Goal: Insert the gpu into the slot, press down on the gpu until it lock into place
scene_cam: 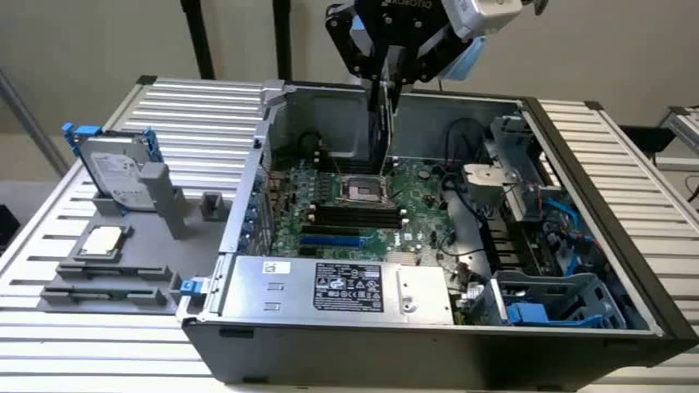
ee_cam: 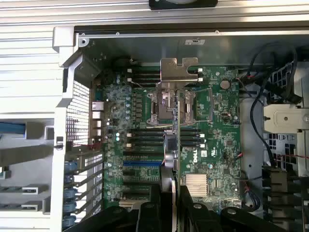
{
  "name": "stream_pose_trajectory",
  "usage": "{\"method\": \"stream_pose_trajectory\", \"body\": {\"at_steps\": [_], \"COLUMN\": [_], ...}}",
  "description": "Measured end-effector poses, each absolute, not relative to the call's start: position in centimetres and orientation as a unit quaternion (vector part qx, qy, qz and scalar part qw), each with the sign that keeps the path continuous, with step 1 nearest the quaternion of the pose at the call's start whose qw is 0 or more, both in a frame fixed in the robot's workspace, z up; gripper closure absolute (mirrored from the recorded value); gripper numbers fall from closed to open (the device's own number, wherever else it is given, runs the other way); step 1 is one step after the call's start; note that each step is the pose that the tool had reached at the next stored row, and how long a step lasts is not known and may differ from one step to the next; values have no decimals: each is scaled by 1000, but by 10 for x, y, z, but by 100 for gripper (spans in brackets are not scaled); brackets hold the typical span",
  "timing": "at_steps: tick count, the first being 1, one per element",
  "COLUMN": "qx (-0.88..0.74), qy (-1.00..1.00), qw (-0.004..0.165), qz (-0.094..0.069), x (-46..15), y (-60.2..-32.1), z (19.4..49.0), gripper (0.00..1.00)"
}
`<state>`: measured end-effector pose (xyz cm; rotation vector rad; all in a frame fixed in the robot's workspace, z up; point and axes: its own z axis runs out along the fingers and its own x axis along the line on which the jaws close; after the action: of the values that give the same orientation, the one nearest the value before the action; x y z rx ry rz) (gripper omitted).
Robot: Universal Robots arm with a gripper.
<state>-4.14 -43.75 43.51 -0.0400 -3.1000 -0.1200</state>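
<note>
Clamping flat black silver-bracketed circuit card (scene_cam: 381, 123) in black tool (scene_cam: 388, 78), holding upright above green board (scene_cam: 421, 196) (unseated). Hanging crosswise to long bright-blue plastic slot (scene_cam: 331, 242), lying toward exterior view's left.

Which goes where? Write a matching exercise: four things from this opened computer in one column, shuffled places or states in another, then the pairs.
1. flat black gpu card with silver bracket
2. long bright-blue plastic slot
3. grey-labelled metal power-supply box
4. silver hard drive in a blue frame

A. outside the case, on the exterior view's left
B. empty, on the green board
C. held edge-on in the black gripper
D. inside the case, nearest the exterior camera

Pairs: 1-C, 2-B, 3-D, 4-A
</note>
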Motion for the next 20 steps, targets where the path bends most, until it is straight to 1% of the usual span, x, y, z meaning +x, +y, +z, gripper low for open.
{"method": "stream_pose_trajectory", "body": {"at_steps": [14,20], "qx": [-10,43], "qy": [-999,-998], "qw": [20,21], "qz": [-39,-38], "x": [-41,-41], "y": [-438,-438], "z": [435,435], "gripper": [74,74]}}
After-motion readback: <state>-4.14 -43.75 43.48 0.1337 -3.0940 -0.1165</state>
